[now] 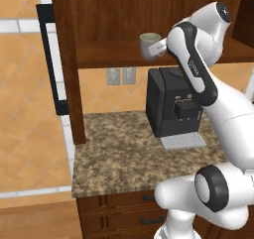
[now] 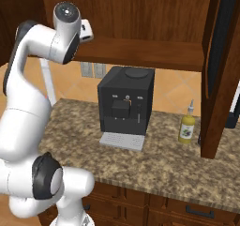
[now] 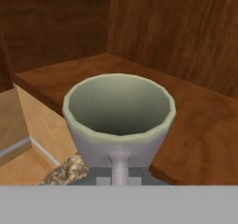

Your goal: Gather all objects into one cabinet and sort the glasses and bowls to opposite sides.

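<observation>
1. Carrying the grey handled mug (image 1: 149,45) — claw (image 3: 120,174) closed narrow on the side handle, mug upright and empty, mouth facing up.
2. Location of the mug: at the front lip of the wide dark brown wooden shelf (image 1: 106,59) of the wall cabinet (image 1: 94,15), apparently above the shelf edge, not yet resting on the board. In the hand view, part of the mug overhangs the speckled granite counter (image 1: 124,149) below.
3. Advised: move deeper over the shelf before lowering, so that the whole base lands on wood and none overhangs the edge.
4. Advised: keep the mug level while travelling — a handle-only grip likely lets the body swing or tip.
5. Advised: choose the end of the shelf reserved for cups, leaving the opposite end for the bowl; the corner seen behind the mug looks bare.
6. Advised: lower until the base sits flat, then part the fingers, then withdraw straight back along the handle to avoid dragging the mug off.
7. Hazard: black boxy coffee machine (image 1: 171,104) directly beneath the shelf — a dropped mug would probably strike it.
</observation>
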Motion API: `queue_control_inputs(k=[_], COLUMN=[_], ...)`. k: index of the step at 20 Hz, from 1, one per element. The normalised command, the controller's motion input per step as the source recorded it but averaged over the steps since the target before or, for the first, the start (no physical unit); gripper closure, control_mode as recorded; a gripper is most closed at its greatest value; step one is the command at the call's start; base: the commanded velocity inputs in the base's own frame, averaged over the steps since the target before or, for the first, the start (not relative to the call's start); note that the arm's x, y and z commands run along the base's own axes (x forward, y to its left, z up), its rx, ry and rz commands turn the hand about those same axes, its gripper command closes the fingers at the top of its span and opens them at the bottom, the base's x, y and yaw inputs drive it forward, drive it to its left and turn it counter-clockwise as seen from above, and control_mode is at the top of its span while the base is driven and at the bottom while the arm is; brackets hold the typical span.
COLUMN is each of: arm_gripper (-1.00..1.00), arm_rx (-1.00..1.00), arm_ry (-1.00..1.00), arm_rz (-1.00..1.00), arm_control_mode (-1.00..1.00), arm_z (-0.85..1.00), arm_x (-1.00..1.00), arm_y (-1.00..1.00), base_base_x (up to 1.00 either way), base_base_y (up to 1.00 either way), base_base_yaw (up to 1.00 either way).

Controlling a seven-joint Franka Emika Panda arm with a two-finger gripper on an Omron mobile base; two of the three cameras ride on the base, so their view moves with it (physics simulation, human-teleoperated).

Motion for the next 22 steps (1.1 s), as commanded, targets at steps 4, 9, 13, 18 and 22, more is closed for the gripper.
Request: queue_control_inputs(k=[4, 9, 13, 18, 22], arm_gripper=[1.00, 1.00, 1.00, 1.00, 1.00], arm_rx=[0.00, 0.00, 0.00, 0.00, 0.00], arm_ry=[-0.05, -0.01, -0.05, 0.00, 0.00], arm_rz=[0.00, 0.00, 0.00, 0.00, 0.00], arm_control_mode=[-1.00, -1.00, 1.00, 1.00, 1.00], arm_z=[0.00, 0.04, 0.07, 0.00, 0.00], arm_x=[-0.70, -0.63, -0.53, 0.00, 0.00], arm_y=[0.00, 0.00, 0.00, 0.00, 0.00], base_base_x=[0.00, 0.00, -0.19, -0.74, -0.77], base_base_y=[0.00, 0.00, 0.00, 0.00, -0.04], base_base_yaw=[0.00, 0.00, 0.00, 0.00, -0.02])
